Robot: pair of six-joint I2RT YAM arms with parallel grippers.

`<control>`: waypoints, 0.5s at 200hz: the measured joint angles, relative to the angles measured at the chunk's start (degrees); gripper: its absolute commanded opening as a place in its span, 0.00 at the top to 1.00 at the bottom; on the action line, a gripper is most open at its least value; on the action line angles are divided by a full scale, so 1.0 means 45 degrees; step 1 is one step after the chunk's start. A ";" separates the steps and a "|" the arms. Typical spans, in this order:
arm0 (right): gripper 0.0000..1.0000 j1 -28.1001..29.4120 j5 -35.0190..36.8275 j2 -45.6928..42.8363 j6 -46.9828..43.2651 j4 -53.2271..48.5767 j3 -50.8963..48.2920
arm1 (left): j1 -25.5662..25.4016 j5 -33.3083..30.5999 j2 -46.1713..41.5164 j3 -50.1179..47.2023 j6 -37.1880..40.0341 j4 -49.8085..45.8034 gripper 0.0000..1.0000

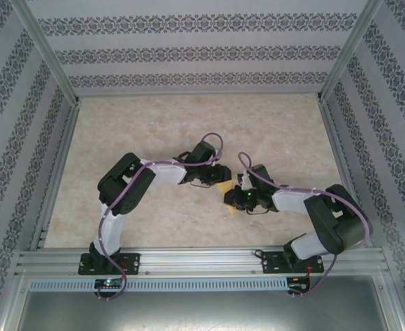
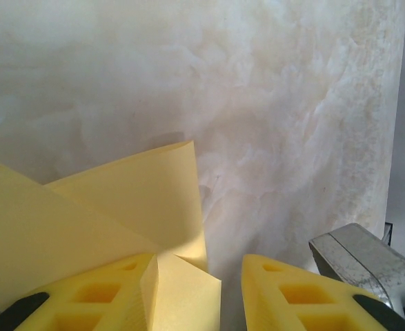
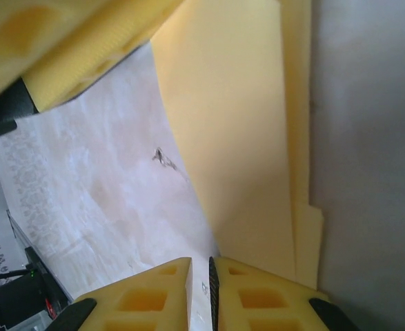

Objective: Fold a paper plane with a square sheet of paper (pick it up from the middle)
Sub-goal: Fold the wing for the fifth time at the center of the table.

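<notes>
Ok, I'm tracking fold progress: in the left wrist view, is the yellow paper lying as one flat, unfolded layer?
No, the paper shows overlapping folded layers, with one flap's edge and corner lying across another.

You're looking at a robot lab cell, not a home: aluminium extrusion frame (image 1: 44,48) boxing in a marble-look desk (image 1: 188,131), patterned wallpaper panels (image 1: 195,52) as walls, cabled left arm (image 1: 130,181) and right arm (image 1: 333,224) bolted to a slotted aluminium rail (image 1: 202,258) at the near edge.

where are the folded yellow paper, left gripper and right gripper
folded yellow paper (image 2: 130,196), left wrist view, top flap
left gripper (image 2: 199,267), left wrist view, between fingertips
right gripper (image 3: 202,267), right wrist view, between fingertips
</notes>
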 measured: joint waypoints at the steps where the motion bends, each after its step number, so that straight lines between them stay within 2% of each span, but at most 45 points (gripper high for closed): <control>1: 0.83 0.0000 0.0000 -0.0010 -0.0005 -0.0005 -0.0010 | 0.0005 0.0000 0.0000 0.0000 -0.0005 0.0000 0.61; 100: 0.80 0.0010 0.0355 -0.2778 0.0233 -0.1457 -0.1651 | 0.0034 0.0131 0.0087 0.0175 -0.0058 -0.0223 0.61</control>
